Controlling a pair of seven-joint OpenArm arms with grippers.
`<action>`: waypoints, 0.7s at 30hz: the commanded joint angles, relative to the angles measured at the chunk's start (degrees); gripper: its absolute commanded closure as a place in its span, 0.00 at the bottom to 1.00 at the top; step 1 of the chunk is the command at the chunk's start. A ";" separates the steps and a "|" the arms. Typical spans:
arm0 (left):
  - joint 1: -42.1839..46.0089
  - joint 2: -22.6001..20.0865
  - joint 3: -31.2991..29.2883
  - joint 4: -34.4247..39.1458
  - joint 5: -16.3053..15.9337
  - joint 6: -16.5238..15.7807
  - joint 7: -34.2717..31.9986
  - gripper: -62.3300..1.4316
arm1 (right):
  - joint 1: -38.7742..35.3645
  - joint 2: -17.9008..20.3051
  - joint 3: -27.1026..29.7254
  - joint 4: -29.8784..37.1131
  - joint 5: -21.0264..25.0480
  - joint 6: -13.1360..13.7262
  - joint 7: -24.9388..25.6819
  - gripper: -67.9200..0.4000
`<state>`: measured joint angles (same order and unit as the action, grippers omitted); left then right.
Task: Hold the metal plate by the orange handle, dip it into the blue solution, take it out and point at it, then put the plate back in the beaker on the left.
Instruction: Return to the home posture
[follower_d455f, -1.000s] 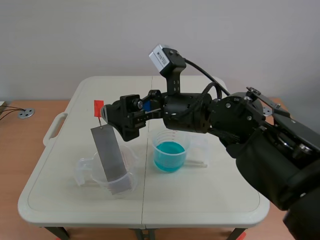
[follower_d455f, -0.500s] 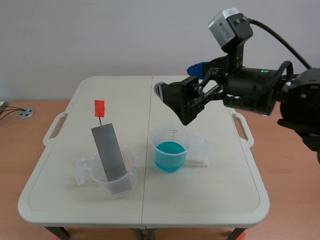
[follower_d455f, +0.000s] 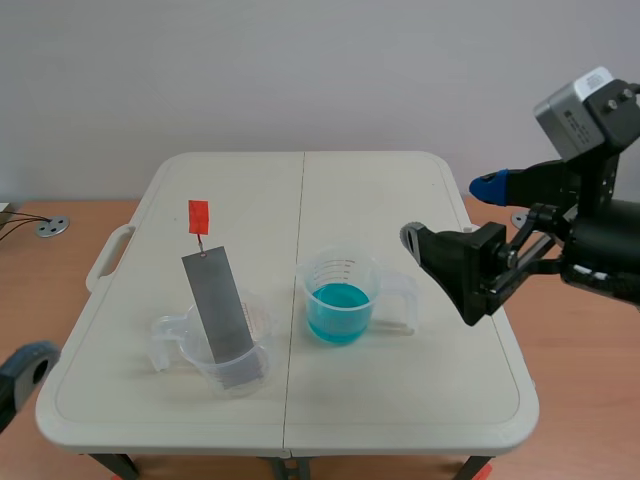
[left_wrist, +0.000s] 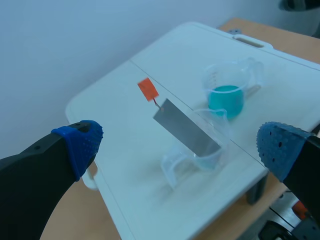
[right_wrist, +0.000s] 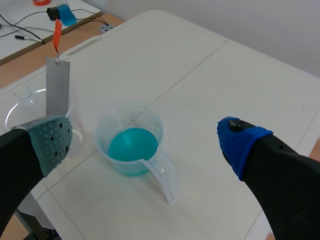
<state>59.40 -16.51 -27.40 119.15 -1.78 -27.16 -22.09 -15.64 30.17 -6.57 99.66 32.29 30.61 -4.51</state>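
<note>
My left gripper (left_wrist: 180, 147) and right gripper (follower_d455f: 445, 270) gape empty, the metal plate (follower_d455f: 218, 305) parked in the beaker (follower_d455f: 170, 335) at nine o'clock of the blue solution (follower_d455f: 339, 302): finished or unbegun, I judge.

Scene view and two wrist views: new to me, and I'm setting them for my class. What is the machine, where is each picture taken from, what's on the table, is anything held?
A robot with two black arms. The scene view looks from between them; each wrist view looks past one gripper. On the table: a metal plate with an orange handle leaning in a clear beaker, beside a beaker of blue solution. The left gripper and right gripper are open, holding nothing.
</note>
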 joint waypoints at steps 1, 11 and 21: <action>-2.32 0.13 0.50 -0.72 -0.61 0.00 -0.61 0.00 | -1.38 0.11 0.76 2.12 0.00 -0.94 1.68 0.12; -10.73 0.11 2.89 -0.57 -0.57 -0.66 -0.85 0.00 | -14.51 0.11 4.13 11.02 -4.15 -4.39 5.73 0.12; -11.98 -1.64 6.27 -0.26 -0.42 -0.83 -0.90 0.00 | -21.88 -0.22 4.42 15.65 -6.67 -5.60 6.88 0.12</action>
<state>46.98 -18.31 -20.69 118.50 -1.56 -28.16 -22.15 -37.82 29.98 -2.61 114.45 24.99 25.39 1.28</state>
